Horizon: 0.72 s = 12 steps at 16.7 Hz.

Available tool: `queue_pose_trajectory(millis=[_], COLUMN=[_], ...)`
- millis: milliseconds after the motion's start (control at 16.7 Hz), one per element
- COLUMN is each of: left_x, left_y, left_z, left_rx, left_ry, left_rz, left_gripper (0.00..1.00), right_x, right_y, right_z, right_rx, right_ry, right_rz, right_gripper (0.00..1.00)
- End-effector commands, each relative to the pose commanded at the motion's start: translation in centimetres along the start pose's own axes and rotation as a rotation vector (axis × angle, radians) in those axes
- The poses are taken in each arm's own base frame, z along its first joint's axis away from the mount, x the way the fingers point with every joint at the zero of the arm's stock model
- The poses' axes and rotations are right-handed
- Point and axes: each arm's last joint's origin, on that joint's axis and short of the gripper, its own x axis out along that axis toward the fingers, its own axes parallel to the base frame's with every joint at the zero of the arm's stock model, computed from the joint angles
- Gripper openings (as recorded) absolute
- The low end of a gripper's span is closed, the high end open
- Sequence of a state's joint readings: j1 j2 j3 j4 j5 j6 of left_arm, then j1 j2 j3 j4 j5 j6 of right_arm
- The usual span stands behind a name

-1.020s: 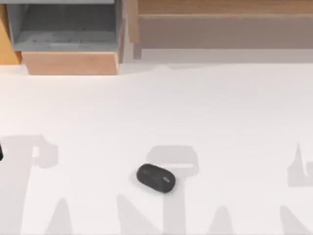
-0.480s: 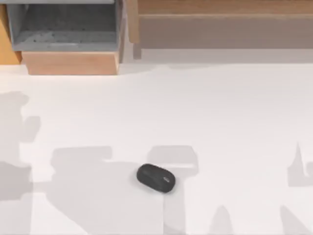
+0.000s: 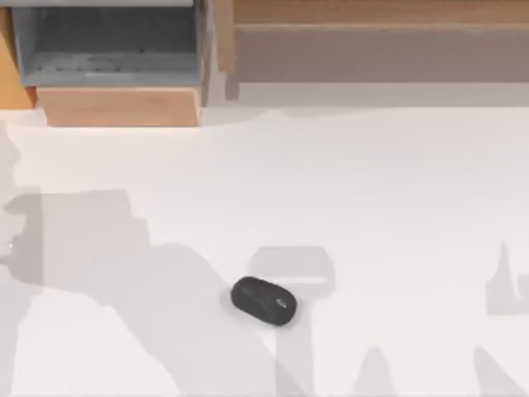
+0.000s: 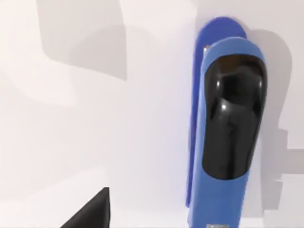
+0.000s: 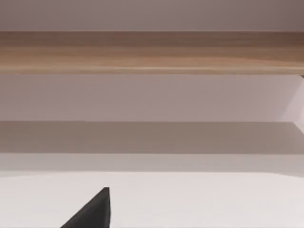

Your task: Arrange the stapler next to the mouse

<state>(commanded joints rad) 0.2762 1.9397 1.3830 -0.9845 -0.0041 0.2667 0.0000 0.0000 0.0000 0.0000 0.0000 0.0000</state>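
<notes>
The slim bright blue stapler with a glossy black top (image 4: 228, 128) lies flat on the white table (image 4: 95, 118), at the right of the left wrist view. The dark grey oval mouse (image 3: 263, 301) sits low and centre in the top view. Whether either gripper is open or closed, I cannot tell.

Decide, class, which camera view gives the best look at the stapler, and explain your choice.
The left wrist view is best: the stapler lies flat on the white table, its blue body and glossy black upper part seen from close above. The top view gives the mouse instead, and the right wrist view faces a wooden shelf.
</notes>
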Motion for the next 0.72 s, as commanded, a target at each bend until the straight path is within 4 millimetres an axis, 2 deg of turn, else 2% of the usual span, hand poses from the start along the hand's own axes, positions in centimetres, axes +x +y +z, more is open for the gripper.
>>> queue_pose_trajectory(millis=[180, 480, 720], left_x=[0.6, 0.8, 3.3], left_y=[0.5, 0.3, 0.4], left_z=[0.7, 0.7, 0.7], left_rx=[0.000, 0.003, 0.000], left_ry=[0.027, 0.028, 0.019], left_rz=[-0.010, -0.009, -0.007], left_gripper=[1.00, 1.00, 1.00], right_x=[0.0, 0.0, 0.0], right_y=[0.0, 0.0, 0.0], right_z=[0.0, 0.0, 0.0], right_rx=[0.000, 0.000, 0.000], right_ry=[0.000, 0.000, 0.000], right_rz=[0.000, 0.000, 0.000], right_gripper=[1.00, 1.00, 1.00])
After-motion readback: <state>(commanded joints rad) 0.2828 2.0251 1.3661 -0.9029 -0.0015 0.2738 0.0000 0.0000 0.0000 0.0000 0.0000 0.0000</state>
